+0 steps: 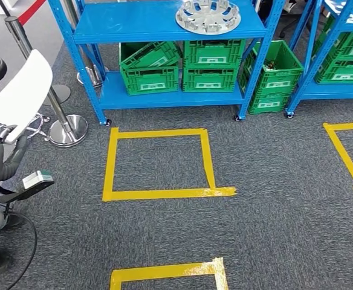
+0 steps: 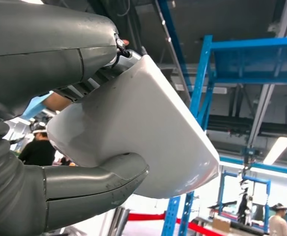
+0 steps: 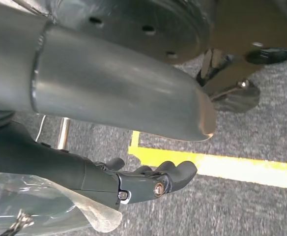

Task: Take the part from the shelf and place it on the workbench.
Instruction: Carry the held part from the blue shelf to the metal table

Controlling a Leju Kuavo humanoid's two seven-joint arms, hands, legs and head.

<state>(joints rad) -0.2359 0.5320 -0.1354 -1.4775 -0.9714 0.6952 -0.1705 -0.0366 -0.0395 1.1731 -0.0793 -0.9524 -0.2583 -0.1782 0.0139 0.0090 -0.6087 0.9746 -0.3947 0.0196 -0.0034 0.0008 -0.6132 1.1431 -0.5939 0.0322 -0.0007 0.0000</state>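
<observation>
1. The white part point(image 2: 145, 132), held in the left robot hand point(image 2: 60, 147), looked like smooth, glossy plastic, catching soft highlights.
2. The left robot hand's thumb point(image 2: 97, 182) had a matt grey, slightly scuffed, rubbery-looking skin; its ribbed cover was equally dull.
3. The right robot hand point(image 3: 149, 179) showed dark matt fingers with small bright metal screws.
4. Ahead of the left robot hand, the shelf point(image 1: 165, 24) was blue painted metal with a mild sheen.
5. The round part point(image 1: 207, 14) on it was bare silvery metal.
6. The crates point(image 1: 210, 63) were green plastic.
7. The floor point(image 1: 275, 199) was rough grey carpet, marked with shiny yellow tape point(image 1: 165, 193).
8. The stanchion base point(image 1: 69, 130) was polished chrome.
</observation>
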